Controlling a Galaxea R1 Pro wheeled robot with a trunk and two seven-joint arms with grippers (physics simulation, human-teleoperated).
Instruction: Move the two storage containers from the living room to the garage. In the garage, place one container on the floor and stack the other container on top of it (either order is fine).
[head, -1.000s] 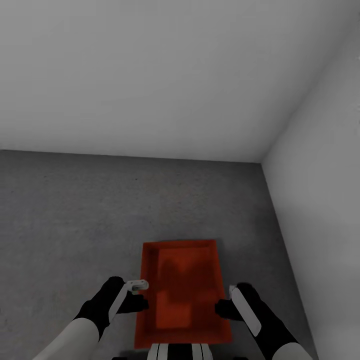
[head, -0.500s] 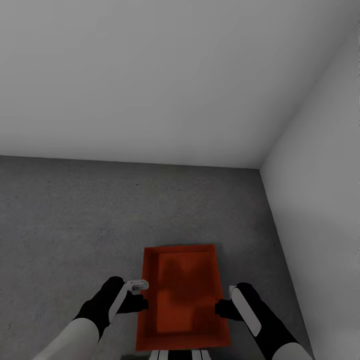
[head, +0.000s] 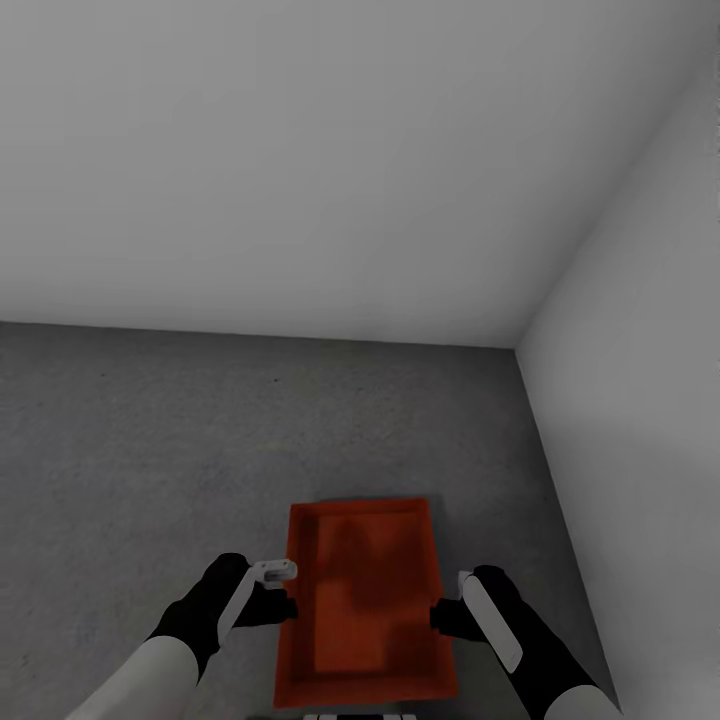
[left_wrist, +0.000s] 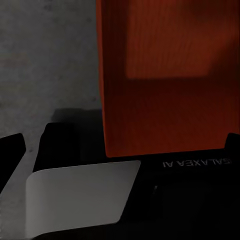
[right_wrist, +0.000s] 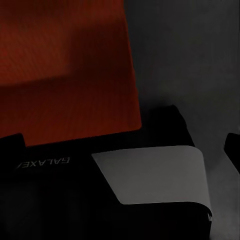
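One orange-red storage container (head: 365, 600) lies on the dark grey concrete floor (head: 150, 450) of the garage, near the corner of two plain walls. My left gripper (head: 280, 600) hovers at its left wall and my right gripper (head: 440, 615) at its right wall, both open and a little above the bin. In the left wrist view the storage container (left_wrist: 165, 75) sits beyond the fingers (left_wrist: 80, 200), with floor beside it. The right wrist view shows the storage container (right_wrist: 65, 70) the same way, past the pale finger pad (right_wrist: 155, 175). I see a single bin.
A grey-white wall (head: 300, 150) rises ahead and another wall (head: 640, 400) stands close on the right, meeting in a corner (head: 518, 345). Bare concrete stretches to the left and in front of the bin.
The whole picture has slid downward, so the camera moved. Both grippers keep their place in the view while the bin drops slightly and shrinks along with the floor.
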